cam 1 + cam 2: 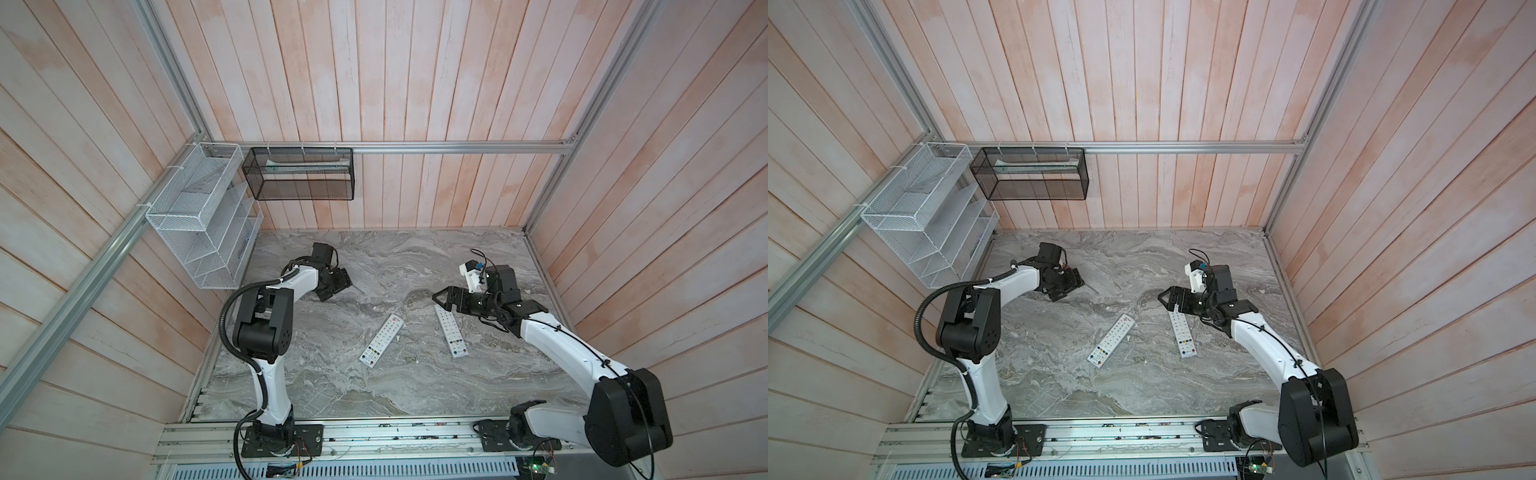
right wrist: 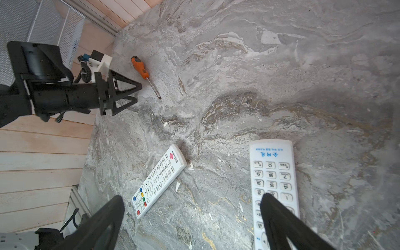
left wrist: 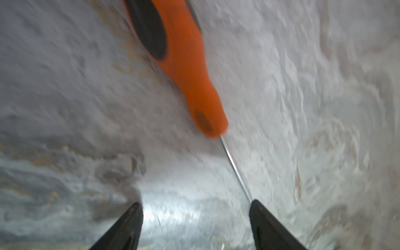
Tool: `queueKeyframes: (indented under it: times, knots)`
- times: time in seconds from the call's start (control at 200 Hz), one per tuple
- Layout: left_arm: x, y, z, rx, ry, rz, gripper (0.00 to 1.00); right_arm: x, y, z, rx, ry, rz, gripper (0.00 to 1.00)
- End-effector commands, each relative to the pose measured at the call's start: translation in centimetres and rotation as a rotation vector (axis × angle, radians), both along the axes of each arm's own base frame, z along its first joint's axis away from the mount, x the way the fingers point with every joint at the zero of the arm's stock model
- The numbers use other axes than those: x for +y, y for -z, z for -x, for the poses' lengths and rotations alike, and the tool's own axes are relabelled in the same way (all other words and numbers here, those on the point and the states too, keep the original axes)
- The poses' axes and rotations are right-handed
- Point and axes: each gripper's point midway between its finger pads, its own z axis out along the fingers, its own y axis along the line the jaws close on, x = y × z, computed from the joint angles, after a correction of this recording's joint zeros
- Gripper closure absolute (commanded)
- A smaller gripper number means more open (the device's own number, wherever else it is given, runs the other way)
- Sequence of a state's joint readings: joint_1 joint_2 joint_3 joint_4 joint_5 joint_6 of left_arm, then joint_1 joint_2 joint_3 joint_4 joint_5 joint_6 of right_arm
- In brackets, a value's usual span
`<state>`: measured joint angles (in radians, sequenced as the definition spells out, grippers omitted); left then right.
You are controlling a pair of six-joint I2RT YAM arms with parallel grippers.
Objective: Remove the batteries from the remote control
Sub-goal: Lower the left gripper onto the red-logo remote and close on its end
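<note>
Honestly, the job looks barely started. Both remotes lie buttons-up on the marble bench (image 1: 374, 395), just below the middle of both top views: the left-hand remote (image 1: 381, 340) slanted, the right-hand remote (image 1: 449, 336) near it but not touching. No batteries show anywhere, so they're presumably inside, behind covers on the hidden undersides. The left claw (image 2: 138, 92) is spread open with nothing in it, down beside the orange screwdriver (image 2: 142, 69), which lies flat on the bench. The right claw (image 2: 192, 197) is spread wide too, holding nothing, hanging over the far end of the right-hand remote. So pretty much everything's left: flip a remote, get its cover off, pull the cells, then repeat.
</note>
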<state>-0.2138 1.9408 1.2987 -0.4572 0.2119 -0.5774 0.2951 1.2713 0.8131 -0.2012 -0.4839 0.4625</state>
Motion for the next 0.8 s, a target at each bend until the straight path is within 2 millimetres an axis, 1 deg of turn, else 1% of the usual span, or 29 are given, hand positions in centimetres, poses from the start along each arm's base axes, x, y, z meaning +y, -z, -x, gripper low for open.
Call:
queueKeyframes:
  times: [0.0, 0.04, 0.105, 0.23, 0.25, 0.33, 0.455, 0.575, 0.655, 0.795]
  knots:
    - [-2.9, -3.2, 1.7, -0.121, 0.227, -0.040, 0.18, -0.4, -0.1, 0.7, 0.013, 0.027, 0.014, 0.02]
    - [-3.8, -3.9, 2.6, -0.145, 0.303, -0.085, 0.17, -0.4, -0.2, 0.8, 0.010, 0.029, 0.012, 0.02]
    - [-5.4, -4.3, 4.3, -0.161, 0.430, -0.155, 0.16, -0.3, -0.3, 1.0, 0.010, 0.033, 0.012, 0.02]
    - [-8.2, -3.7, 7.5, -0.161, 0.628, -0.296, 0.13, -0.4, -0.3, 1.3, 0.012, 0.042, 0.018, 0.02]
    - [-8.5, -3.5, 7.8, -0.160, 0.648, -0.311, 0.13, -0.4, -0.3, 1.4, 0.013, 0.042, 0.019, 0.02]
    - [-10.5, -3.1, 9.1, -0.173, 0.731, -0.346, 0.11, -0.5, -0.5, 1.5, 0.011, 0.045, 0.021, 0.02]
    - [-13.4, -2.4, 10.1, -0.194, 0.835, -0.371, 0.09, -0.5, -0.9, 1.8, 0.009, 0.050, 0.021, 0.02]
    - [-15.1, -1.4, 10.7, -0.179, 0.900, -0.393, 0.06, -0.5, -1.2, 2.2, 0.008, 0.055, 0.027, 0.02]
    - [-15.6, -0.7, 10.9, -0.164, 0.922, -0.400, 0.05, -0.6, -1.1, 2.4, 0.009, 0.059, 0.028, 0.02]
    - [-15.6, 0.3, 11.0, -0.135, 0.940, -0.409, 0.05, -0.7, -0.9, 2.6, 0.015, 0.064, 0.030, 0.02]
